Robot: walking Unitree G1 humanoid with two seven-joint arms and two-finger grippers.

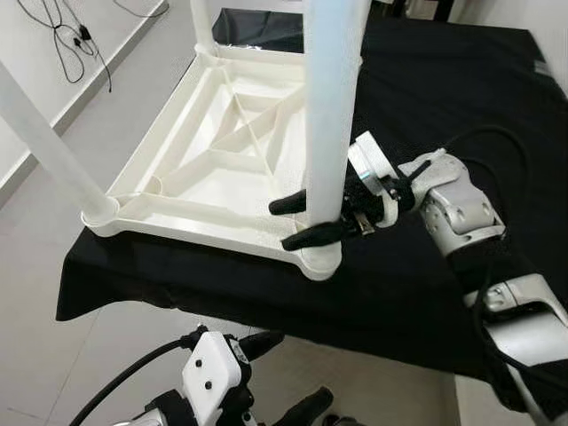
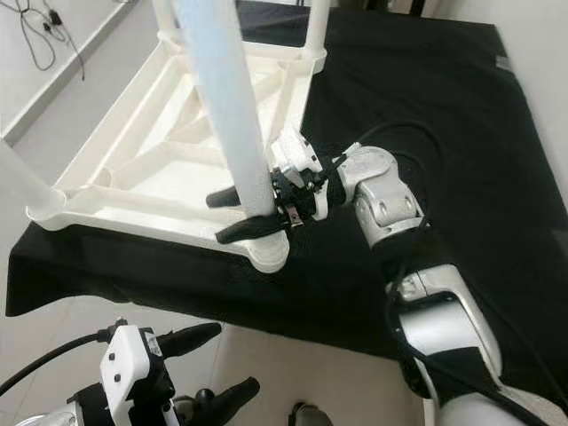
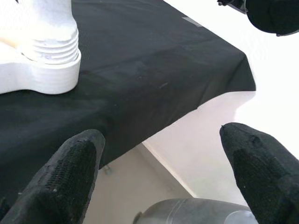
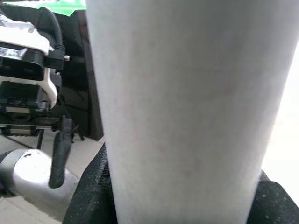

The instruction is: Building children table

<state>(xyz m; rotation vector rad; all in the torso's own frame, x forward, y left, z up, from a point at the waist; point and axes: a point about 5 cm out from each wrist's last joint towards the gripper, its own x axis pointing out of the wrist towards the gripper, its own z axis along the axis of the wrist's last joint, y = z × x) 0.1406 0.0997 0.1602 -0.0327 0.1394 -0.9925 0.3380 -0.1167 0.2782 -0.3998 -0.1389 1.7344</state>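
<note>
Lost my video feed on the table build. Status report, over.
Right gripper shut on the near table leg, just above its corner socket. Left gripper open, idle below the black cloth edge. Tabletop upside down. Nothing blocking.

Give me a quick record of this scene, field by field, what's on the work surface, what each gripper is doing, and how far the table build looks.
Work surface: black cloth over a raised surface
Tabletop: white plastic children's tabletop, upside down on the cloth, ribbed underside up
Legs: four white legs stand in corner sockets
Right gripper: right gripper closed around the near-corner leg just above its socket
Left gripper: left gripper open, low, off the cloth's near edge
Floor: cables by the wall
Fourth corner: leg in place
</note>
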